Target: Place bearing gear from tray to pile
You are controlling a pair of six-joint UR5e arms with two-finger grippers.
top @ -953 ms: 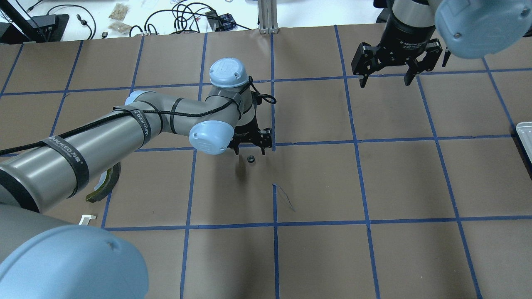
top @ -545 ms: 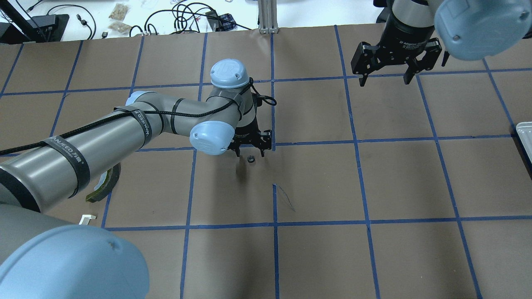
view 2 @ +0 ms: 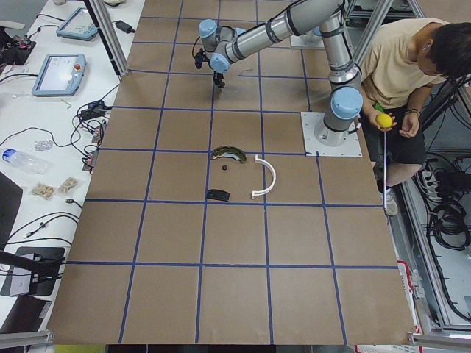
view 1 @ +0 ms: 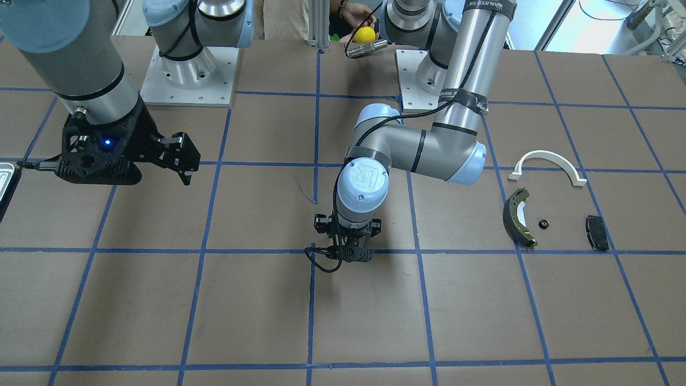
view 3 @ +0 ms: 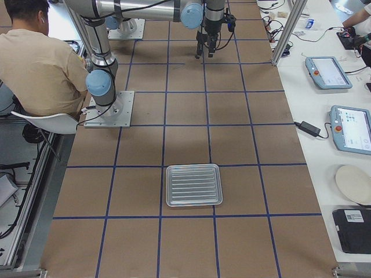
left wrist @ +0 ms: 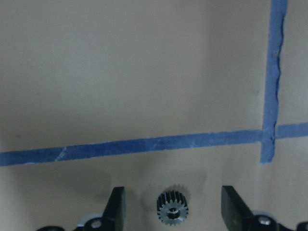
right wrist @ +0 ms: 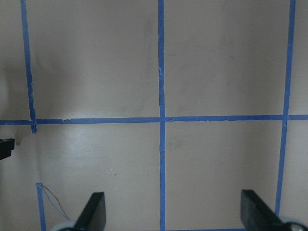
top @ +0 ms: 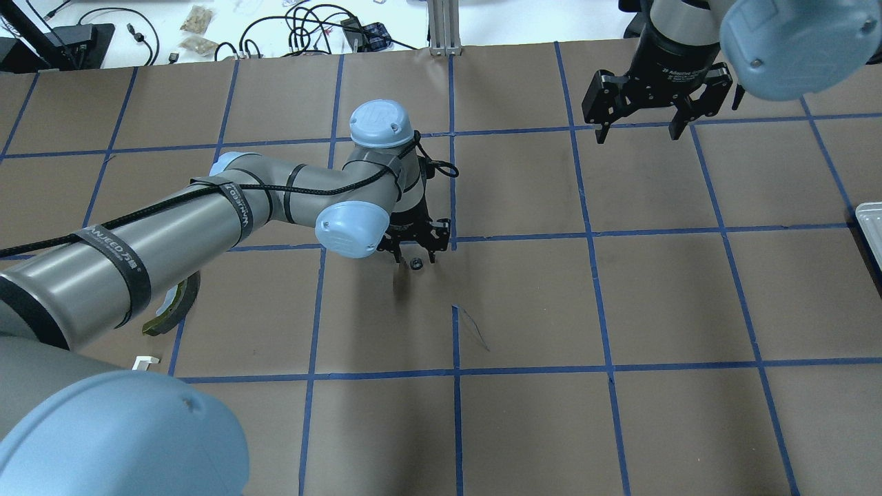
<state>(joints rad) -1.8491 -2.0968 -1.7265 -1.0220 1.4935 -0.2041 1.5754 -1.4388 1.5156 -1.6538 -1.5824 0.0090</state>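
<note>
A small black bearing gear [top: 415, 263] lies on the brown table near its middle. My left gripper [top: 415, 257] is open and low over it, one finger on each side. In the left wrist view the gear [left wrist: 173, 208] sits between the two fingers [left wrist: 117, 208], apart from both. In the front view my left gripper [view 1: 348, 256] hides the gear. My right gripper [top: 637, 131] is open and empty, high at the far right. The silver tray [view 3: 193, 185] lies empty at the right end. The pile holds a brake shoe [view 1: 517, 217], a white arch [view 1: 546, 163] and a black pad [view 1: 596, 231].
Another small black gear [view 1: 544, 223] lies in the pile between the shoe and the pad. A seated person [view 2: 401, 66] behind the robot bases holds a yellow ball [view 1: 364, 35]. Blue tape lines grid the table. Only the tray's corner [top: 869, 224] shows overhead.
My left gripper has come down and slightly nearer, so its open fingers now flank the gear. The gear has not moved. The right gripper is nearly still.
</note>
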